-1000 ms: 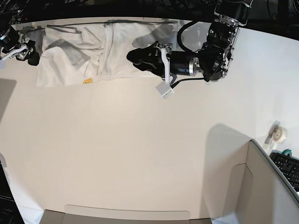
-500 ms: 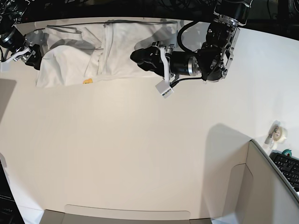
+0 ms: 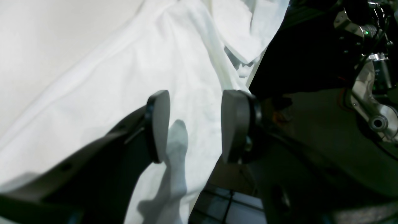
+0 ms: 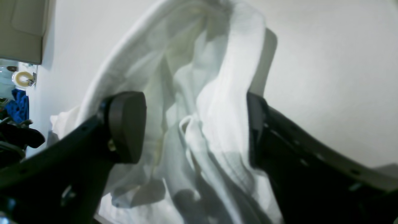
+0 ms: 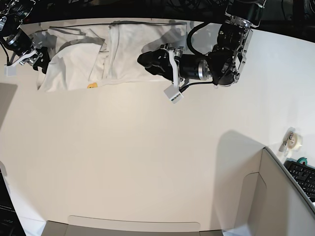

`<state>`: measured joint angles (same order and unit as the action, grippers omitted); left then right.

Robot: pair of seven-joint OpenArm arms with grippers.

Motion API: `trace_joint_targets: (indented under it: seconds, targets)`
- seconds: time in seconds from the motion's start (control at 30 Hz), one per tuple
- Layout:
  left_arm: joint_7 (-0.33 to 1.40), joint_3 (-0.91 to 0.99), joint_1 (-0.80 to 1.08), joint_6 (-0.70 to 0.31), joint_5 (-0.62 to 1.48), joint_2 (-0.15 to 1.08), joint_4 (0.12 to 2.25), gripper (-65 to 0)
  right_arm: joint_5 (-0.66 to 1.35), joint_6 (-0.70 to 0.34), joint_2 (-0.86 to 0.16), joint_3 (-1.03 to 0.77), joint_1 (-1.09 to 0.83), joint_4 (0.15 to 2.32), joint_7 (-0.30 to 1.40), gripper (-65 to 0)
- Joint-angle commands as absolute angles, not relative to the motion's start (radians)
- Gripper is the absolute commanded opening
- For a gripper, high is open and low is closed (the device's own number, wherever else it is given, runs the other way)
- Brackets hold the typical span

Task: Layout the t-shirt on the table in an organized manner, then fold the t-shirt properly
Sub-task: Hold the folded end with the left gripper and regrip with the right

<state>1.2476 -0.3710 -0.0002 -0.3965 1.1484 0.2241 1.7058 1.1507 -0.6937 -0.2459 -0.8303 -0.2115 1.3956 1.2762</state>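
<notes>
White t-shirt (image 5: 123,51) lies rumpled on the table (image 5: 147,157); both arms' fingers (image 3: 158,124) spread, grasping nothing.

A grey cardboard box (image 5: 275,196) stands at the bench's near right corner, its flaps throwing a soft shadow leftward. Just past it, by the right edge, sits a roll of tape (image 5: 294,141), with a black keyboard (image 5: 304,178) on its near side. Behind the far edge everything is dark, tangled with cables (image 5: 147,7). Light falls evenly from above.
</notes>
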Motion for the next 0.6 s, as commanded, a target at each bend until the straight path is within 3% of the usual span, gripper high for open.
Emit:
trace_joint_targets:
  seconds: [0.0, 0.57]
  targets:
    - [1.230, -0.366, -0.013, -0.403, 1.168, 0.222, 1.719, -40.4, 1.087, -0.698, -0.252, -0.829, -0.229, 1.395, 1.330, -21.1]
    - [1.230, -0.366, -0.013, -0.403, 1.168, 0.223, 1.719, -40.4, 1.098, -0.698, -0.278, -0.848, -0.282, 1.395, 1.331, -21.1]
